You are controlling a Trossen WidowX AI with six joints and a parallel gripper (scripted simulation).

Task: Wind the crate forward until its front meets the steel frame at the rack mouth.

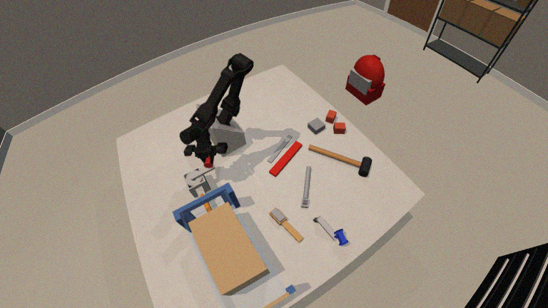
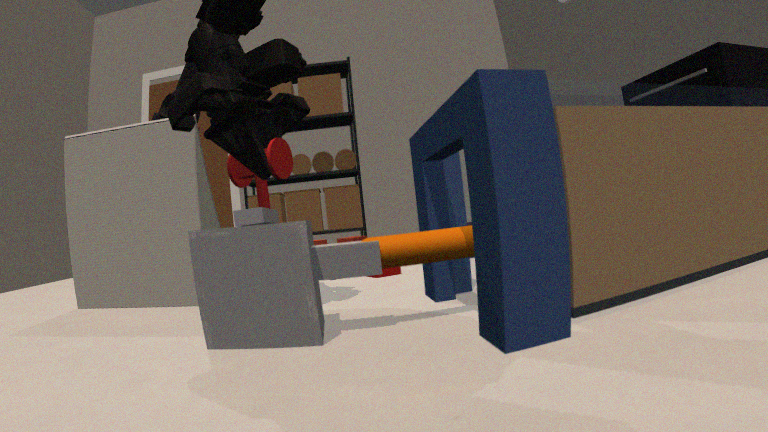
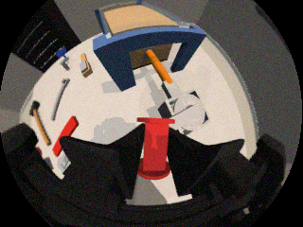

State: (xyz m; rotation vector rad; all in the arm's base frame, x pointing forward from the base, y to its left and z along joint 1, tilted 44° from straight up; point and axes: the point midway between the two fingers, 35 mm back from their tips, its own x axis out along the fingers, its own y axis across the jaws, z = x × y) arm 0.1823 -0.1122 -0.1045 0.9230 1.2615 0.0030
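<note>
My gripper (image 1: 207, 160) (image 2: 266, 175) (image 3: 153, 127) is shut on the red grip (image 2: 279, 158) (image 3: 155, 150) of the winch handle. The handle's grey arm (image 1: 203, 172) (image 2: 254, 216) lies level across the top of the grey winch (image 1: 194, 190) (image 2: 254, 285). Its key end in the hole is hidden. An orange strap (image 1: 206, 205) (image 2: 424, 246) (image 3: 159, 66) runs from the winch through the blue frame (image 1: 185, 210) (image 2: 526, 206) (image 3: 114, 61) to the crate (image 1: 228, 248) (image 2: 651, 189) (image 3: 137, 19). The crate sits flat behind the frame, with a short gap visible from above.
The grey arm base block (image 1: 229, 139) (image 2: 135, 218) stands close to the winch. Right of it lie a red bar (image 1: 285, 159), a mallet (image 1: 335, 156), a grey wrench-like tool (image 1: 307, 185), a brush (image 1: 292, 231) and a blue-knobbed crank (image 1: 341, 237). Clear panels flank the crate.
</note>
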